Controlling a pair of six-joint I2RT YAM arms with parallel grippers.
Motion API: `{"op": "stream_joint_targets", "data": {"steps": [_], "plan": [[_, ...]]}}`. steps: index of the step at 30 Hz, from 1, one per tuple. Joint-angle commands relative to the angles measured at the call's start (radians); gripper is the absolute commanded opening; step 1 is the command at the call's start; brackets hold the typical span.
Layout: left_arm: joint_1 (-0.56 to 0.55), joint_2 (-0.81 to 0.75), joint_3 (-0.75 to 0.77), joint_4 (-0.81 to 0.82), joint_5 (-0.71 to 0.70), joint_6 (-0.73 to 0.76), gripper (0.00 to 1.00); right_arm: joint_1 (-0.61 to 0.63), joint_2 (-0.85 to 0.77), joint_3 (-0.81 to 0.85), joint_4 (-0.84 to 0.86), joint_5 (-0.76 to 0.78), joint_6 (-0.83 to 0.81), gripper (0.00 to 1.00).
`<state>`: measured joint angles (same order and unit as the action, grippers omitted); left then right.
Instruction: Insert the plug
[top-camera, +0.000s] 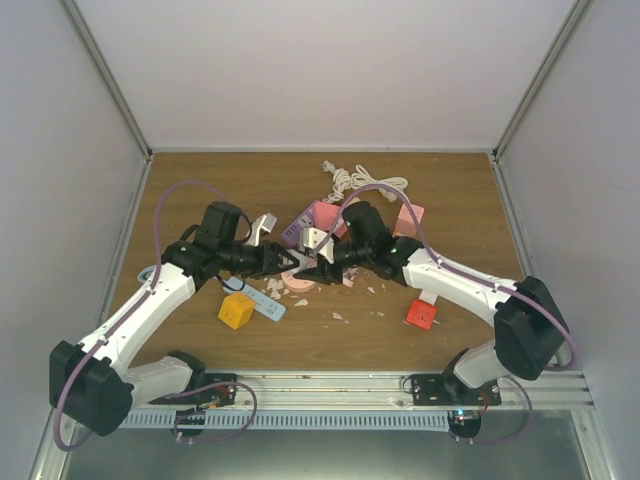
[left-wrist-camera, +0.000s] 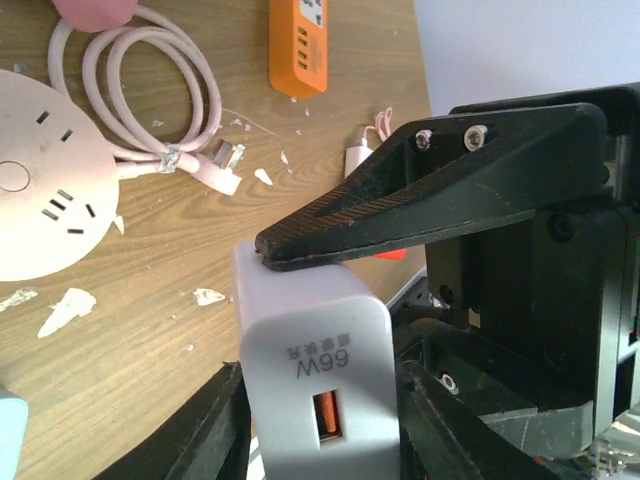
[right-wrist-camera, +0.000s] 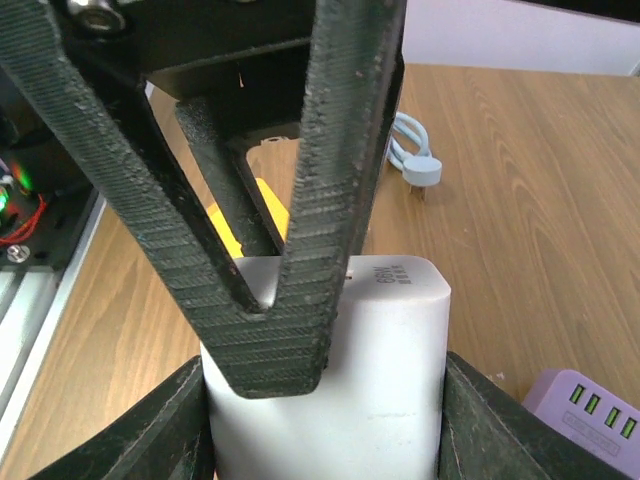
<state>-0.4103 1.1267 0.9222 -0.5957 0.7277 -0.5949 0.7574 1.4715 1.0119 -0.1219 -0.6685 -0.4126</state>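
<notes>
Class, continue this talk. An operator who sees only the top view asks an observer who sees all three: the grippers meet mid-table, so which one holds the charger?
Observer: Both. The left wrist view shows the charger between the fingers of the left gripper.
Operator: And the right one?
Observer: Its own view shows the right gripper flanking the charger too.
Operator: Which end faces the left camera?
Observer: The end marked 66W, with an orange USB port.
</notes>
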Motion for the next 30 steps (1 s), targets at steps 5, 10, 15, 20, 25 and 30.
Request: {"op": "stream_joint_targets", "data": {"steps": [5,10,15,20,25,30], "plan": [[0.004,0.039,-0.015,0.011,-0.014,0.022,0.24,0.078,0.029,0.028,0.006,0.138,-0.048,0.51],[0.003,0.041,-0.021,-0.013,-0.081,0.029,0.0,0.09,0.022,0.026,0.018,0.248,0.062,0.76],[0.004,0.05,0.007,-0.056,-0.315,-0.07,0.0,0.088,-0.029,-0.005,0.016,0.402,0.203,0.93],[0.002,0.081,0.035,-0.079,-0.518,-0.303,0.0,0.081,-0.117,-0.137,0.178,0.608,0.505,0.95],[-0.065,0.132,0.075,-0.085,-0.659,-0.522,0.0,0.075,-0.206,-0.222,0.169,0.872,0.802,0.93],[-0.124,0.285,0.222,-0.242,-0.766,-0.64,0.0,0.07,-0.266,-0.242,0.012,1.133,1.021,0.93]]}}
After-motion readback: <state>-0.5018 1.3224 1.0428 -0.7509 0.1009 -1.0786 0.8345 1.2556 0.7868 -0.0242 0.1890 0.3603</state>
